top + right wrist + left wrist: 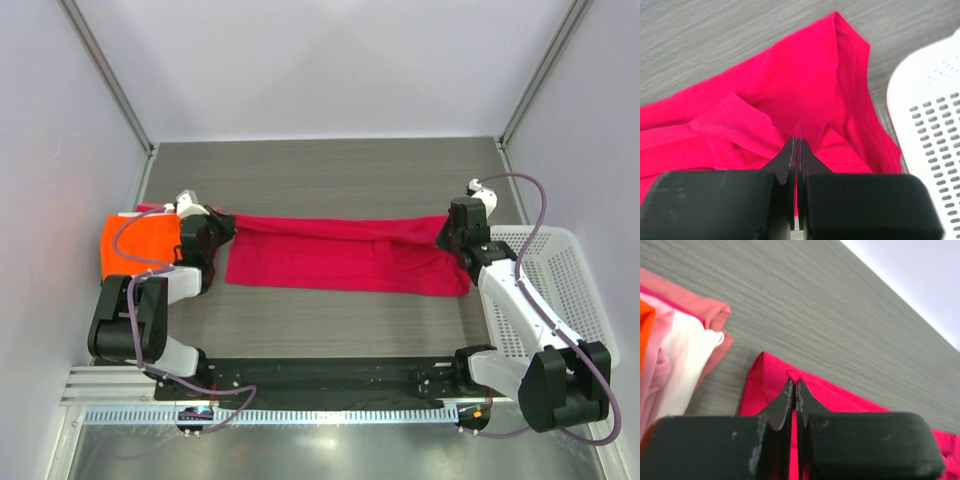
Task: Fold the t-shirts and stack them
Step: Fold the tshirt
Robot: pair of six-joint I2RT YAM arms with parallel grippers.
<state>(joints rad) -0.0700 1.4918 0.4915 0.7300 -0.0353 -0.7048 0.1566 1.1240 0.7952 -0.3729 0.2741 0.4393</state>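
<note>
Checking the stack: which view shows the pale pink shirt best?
Left wrist: the pale pink shirt shows its folded layers. Top external gives only a pink sliver beyond the orange shirt; right wrist, nothing.

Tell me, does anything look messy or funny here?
Nothing is spilled or broken. The red shirt is stretched long between the left gripper and the right gripper, both pinching it. Near its right end it looks rumpled, with a loose flap of cloth lying across it.
</note>
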